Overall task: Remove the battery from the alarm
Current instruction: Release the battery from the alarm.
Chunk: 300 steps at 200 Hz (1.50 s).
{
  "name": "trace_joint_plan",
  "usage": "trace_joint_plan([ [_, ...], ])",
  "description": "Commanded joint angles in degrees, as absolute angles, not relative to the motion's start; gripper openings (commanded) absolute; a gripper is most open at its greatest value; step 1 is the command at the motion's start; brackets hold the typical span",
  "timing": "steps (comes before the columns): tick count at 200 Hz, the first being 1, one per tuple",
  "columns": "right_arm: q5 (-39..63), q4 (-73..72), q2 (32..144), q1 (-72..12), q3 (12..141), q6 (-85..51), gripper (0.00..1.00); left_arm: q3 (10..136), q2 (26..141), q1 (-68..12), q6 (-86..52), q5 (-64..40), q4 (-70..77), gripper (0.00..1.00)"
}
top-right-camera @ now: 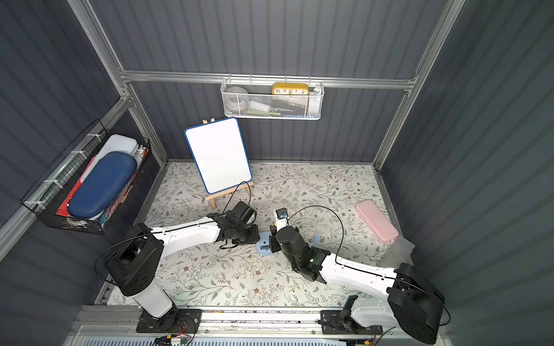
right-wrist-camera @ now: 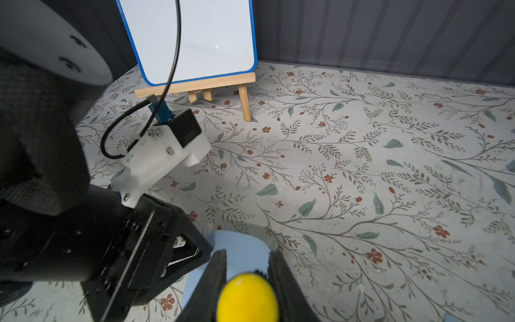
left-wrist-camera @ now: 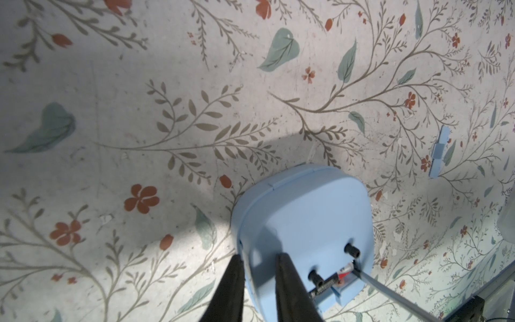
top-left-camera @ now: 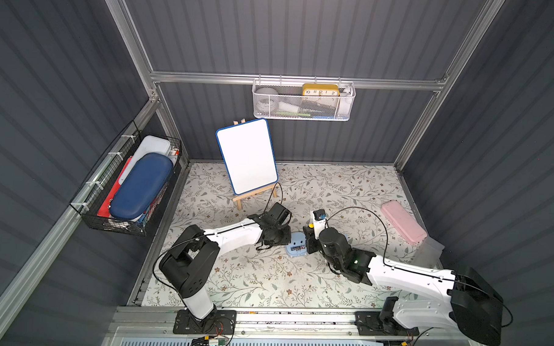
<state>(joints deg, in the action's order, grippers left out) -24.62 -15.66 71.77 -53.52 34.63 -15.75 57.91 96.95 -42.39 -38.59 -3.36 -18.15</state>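
Observation:
The light-blue alarm [top-left-camera: 293, 251] [left-wrist-camera: 306, 217] lies face down on the floral mat, between both arms. Its battery slot is uncovered, and the dark battery [left-wrist-camera: 330, 282] with a red-and-white end lies in it. My left gripper [left-wrist-camera: 259, 258] [top-left-camera: 284, 240] is part open astride the alarm's edge, one finger by the side wall and one over the back. My right gripper [right-wrist-camera: 247, 255] [top-left-camera: 308, 241] is shut on the screwdriver, whose yellow handle end [right-wrist-camera: 247, 298] fills the gap between its fingers. The grey screwdriver shaft [left-wrist-camera: 390, 292] reaches the battery's end.
A small blue cover piece [left-wrist-camera: 440, 152] lies loose on the mat beside the alarm. A whiteboard on a wooden easel [top-left-camera: 246, 157] stands behind. A pink case [top-left-camera: 402, 221] lies to the right. Wire baskets hang on the left wall [top-left-camera: 87, 218] and back wall [top-left-camera: 303, 114], the latter holding a yellow clock [top-left-camera: 320, 90].

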Motion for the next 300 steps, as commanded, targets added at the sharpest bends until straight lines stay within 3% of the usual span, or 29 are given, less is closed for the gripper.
trace_joint_plan([
  [1,-22.66,-14.03,70.6,-52.26,31.79,-18.42,0.0,57.19,98.36,-42.35,-38.94,-2.82,-21.03,0.24],
  [80,-11.3,-19.1,61.32,-43.37,24.29,-26.31,0.0,58.7,100.46,-42.36,-38.15,-1.71,-21.14,0.24],
  [149,-1.51,-26.58,65.23,-38.56,21.55,-30.65,0.0,58.85,100.45,-42.36,-38.06,-1.93,-20.48,0.24],
  [300,2.84,-41.17,67.71,-33.21,14.99,-39.69,0.0,59.04,101.1,-42.36,-37.79,-2.81,-19.77,0.23],
])
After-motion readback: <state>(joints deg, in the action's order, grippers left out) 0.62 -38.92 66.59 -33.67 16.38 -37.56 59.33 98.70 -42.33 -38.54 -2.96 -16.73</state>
